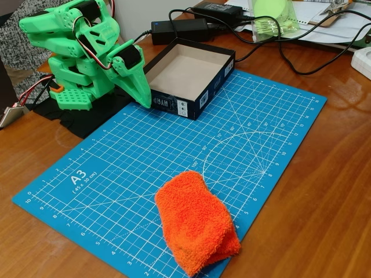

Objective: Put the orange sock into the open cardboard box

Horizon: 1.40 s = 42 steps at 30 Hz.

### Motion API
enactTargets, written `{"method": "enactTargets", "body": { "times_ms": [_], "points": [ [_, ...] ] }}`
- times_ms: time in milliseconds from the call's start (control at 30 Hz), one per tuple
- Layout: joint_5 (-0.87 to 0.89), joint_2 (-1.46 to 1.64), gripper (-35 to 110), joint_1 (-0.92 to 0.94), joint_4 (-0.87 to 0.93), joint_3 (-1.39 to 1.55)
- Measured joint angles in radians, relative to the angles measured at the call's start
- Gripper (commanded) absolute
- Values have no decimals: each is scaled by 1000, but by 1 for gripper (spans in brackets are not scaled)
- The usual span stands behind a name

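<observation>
Gripper [141, 92] sits folded by the open cardboard box [215, 80], jaws pressed together, holding nothing. Orange sock [196, 219] lies on the blue mat's [116, 168] near edge; you open wide, come down over its thick middle.

Bright green arm [87, 52], red-white cables
</observation>
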Motion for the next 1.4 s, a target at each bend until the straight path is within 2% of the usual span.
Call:
{"method": "enactTargets", "body": {
  "times_ms": [1067, 1200, 1267, 1400],
  "points": [
    [-23, 0, 0, -11, -15, 0],
    [-221, -225, 1, 11, -216, -83],
    [-348, -394, 11, 74, -324, -209],
    [-584, -788, 20, 244, -491, -514]
  ]
}}
